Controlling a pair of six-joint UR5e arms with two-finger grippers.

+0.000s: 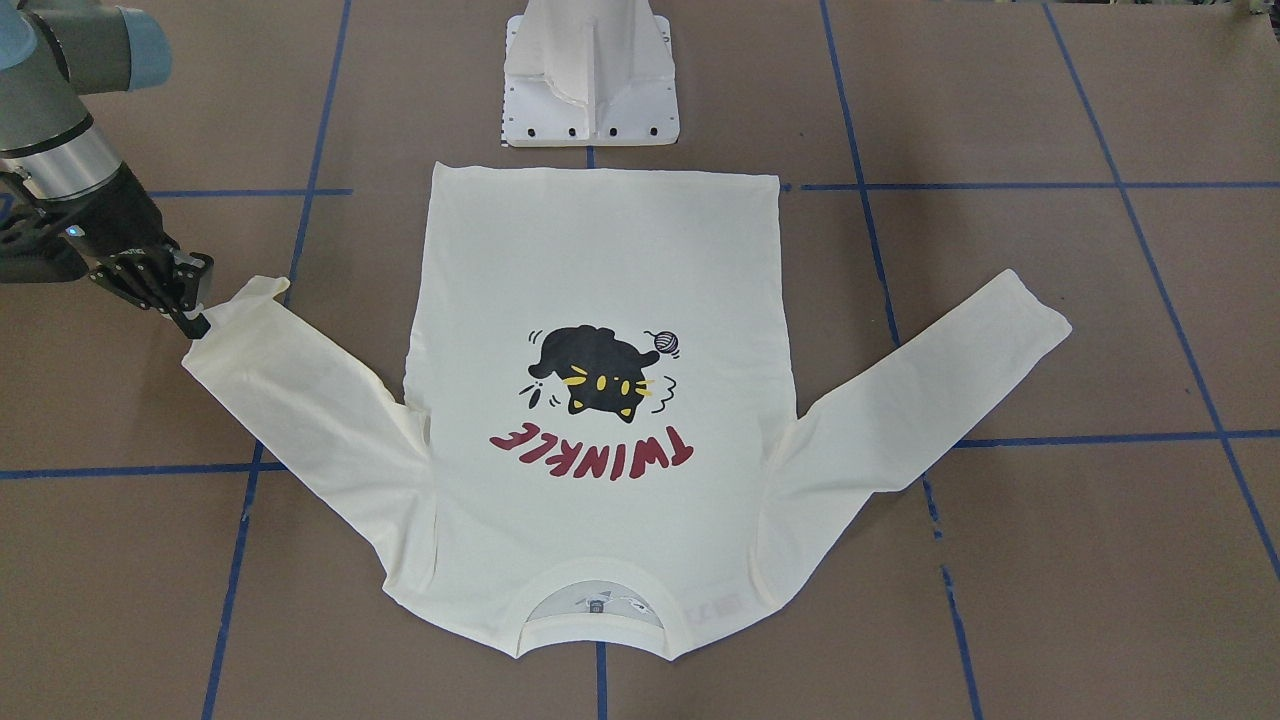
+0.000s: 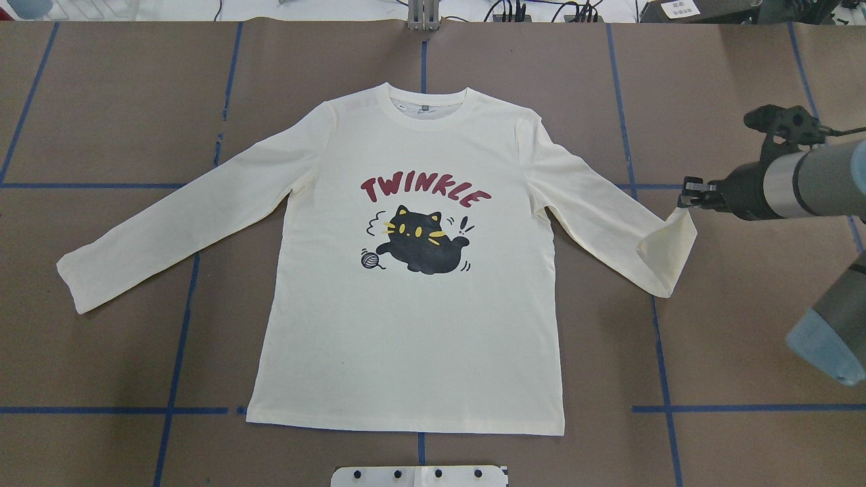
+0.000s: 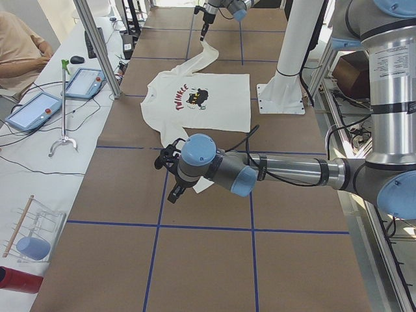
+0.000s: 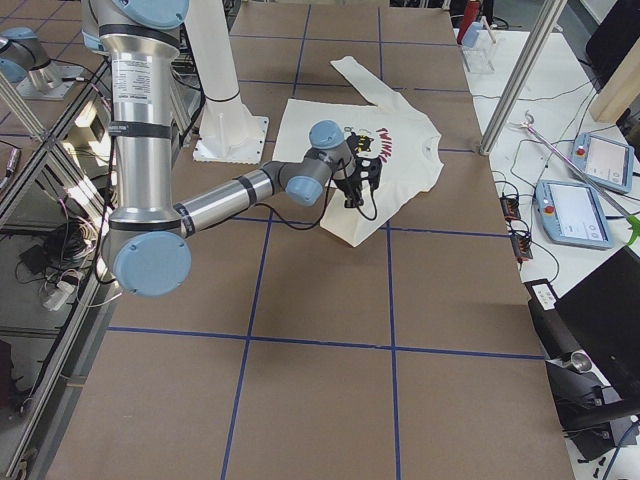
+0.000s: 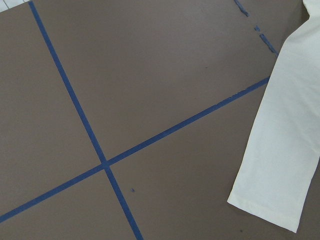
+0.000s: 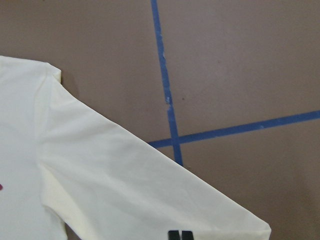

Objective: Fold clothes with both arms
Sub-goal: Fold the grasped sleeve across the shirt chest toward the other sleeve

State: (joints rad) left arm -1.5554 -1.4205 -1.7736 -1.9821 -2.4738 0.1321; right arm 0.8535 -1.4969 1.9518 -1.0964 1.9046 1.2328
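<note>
Cream shirt (image 2: 406, 325) laid flat on table (image 2: 122, 101), print up; right cuff (image 2: 673, 257) pinched and lifted by right gripper (image 2: 685, 201) — forearm near-horizontal; left gripper (image 3: 168, 158) held near left cuff (image 2: 71, 284) (fingers open).

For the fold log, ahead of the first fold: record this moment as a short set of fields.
garment: shirt, flat on the table, print side up, collar away from the robot
right gripper: shut on the cuff on the robot's right, that cuff raised off the table and turned up
left gripper: well above the table beside the other sleeve; open
other sleeve: lying flat, spread outward
folds in the body: none visible
</note>
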